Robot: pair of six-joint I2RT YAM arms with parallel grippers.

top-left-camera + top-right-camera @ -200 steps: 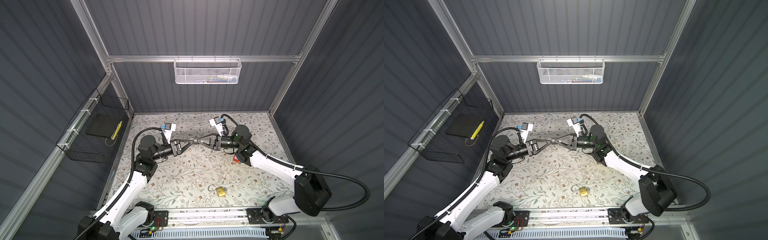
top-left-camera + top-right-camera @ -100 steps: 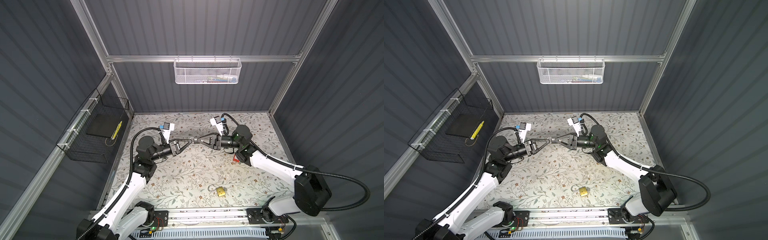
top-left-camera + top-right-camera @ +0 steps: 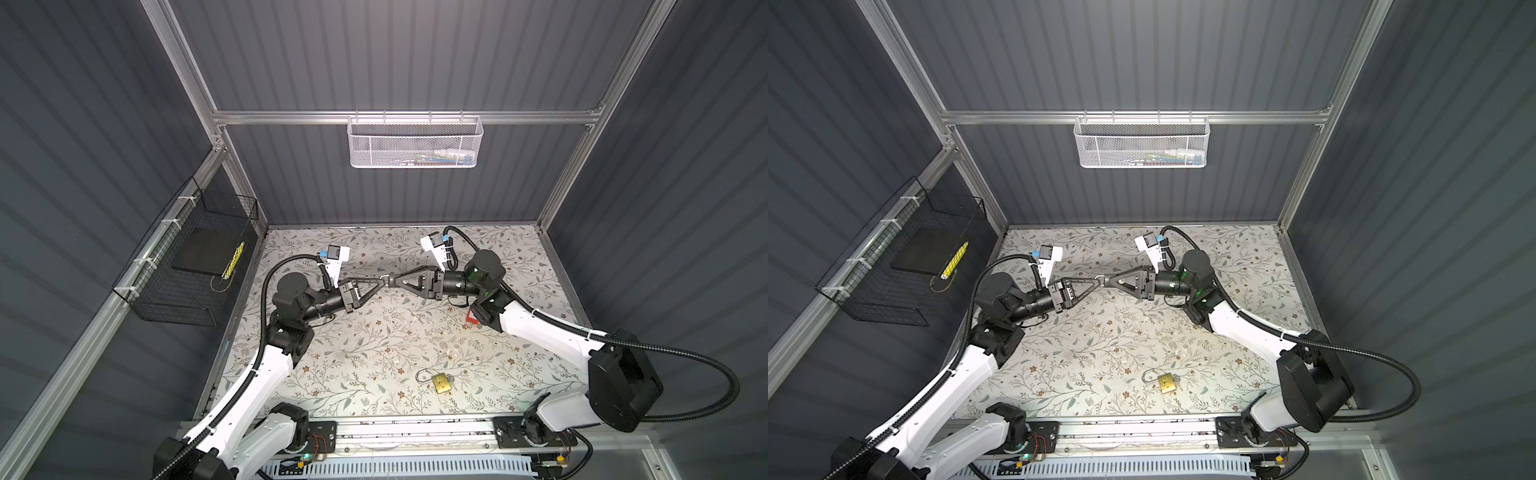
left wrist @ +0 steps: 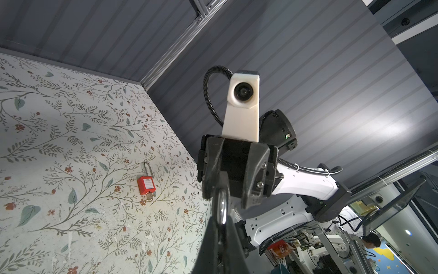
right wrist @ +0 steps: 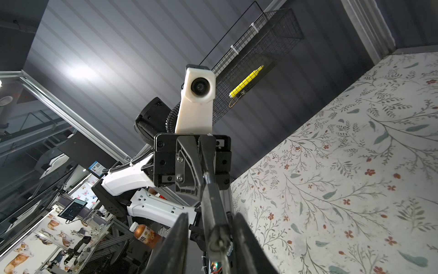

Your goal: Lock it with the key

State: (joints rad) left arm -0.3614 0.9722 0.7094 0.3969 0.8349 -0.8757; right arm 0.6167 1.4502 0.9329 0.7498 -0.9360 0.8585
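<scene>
The left hand is pinching a grey padlock aloft by its shackle, with the right hand gaping at its tips. The brass padlock is lying untouched on the tabletop, so it apparently isn't the one being worked on.

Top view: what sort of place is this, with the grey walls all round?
Probably a robot test cell in a lab: a left arm and a right arm mounted on a rail, an aluminium frame with grey panels, and a padlock lying on the table as a practice piece.
</scene>
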